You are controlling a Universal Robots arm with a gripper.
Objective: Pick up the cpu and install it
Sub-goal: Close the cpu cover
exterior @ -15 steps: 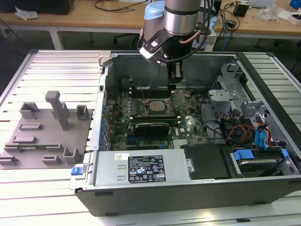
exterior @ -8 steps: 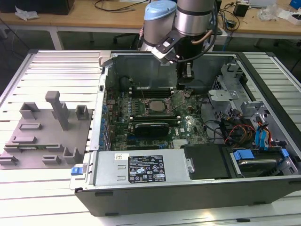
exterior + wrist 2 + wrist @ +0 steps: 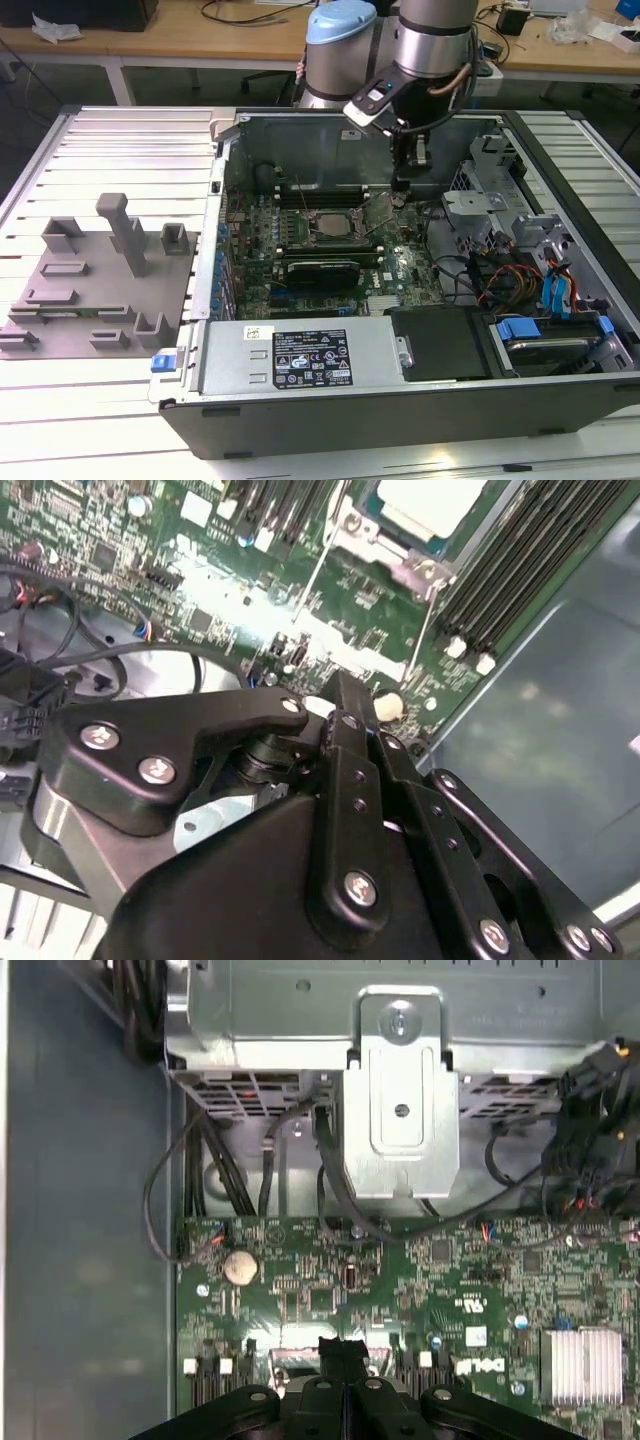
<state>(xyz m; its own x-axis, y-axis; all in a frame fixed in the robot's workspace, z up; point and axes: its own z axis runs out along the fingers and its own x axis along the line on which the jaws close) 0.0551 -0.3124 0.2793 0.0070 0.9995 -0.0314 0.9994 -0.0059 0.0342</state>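
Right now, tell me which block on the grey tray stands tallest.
The slim post with the crossbar top, near the tray's middle; the other blocks are all squat beside it.

Slatted metal table (image 3: 110, 140) carried all. Open computer case (image 3: 400, 410) stood on slats, under and around fingers of gripper (image 3: 401, 192). Grey plastic tray (image 3: 70, 300) with upright blocks lay flat on slats, well off from fingers toward exterior view's left, near case, not touching.

cpu (image 3: 428, 500) cropped @ edge, second wrist view.
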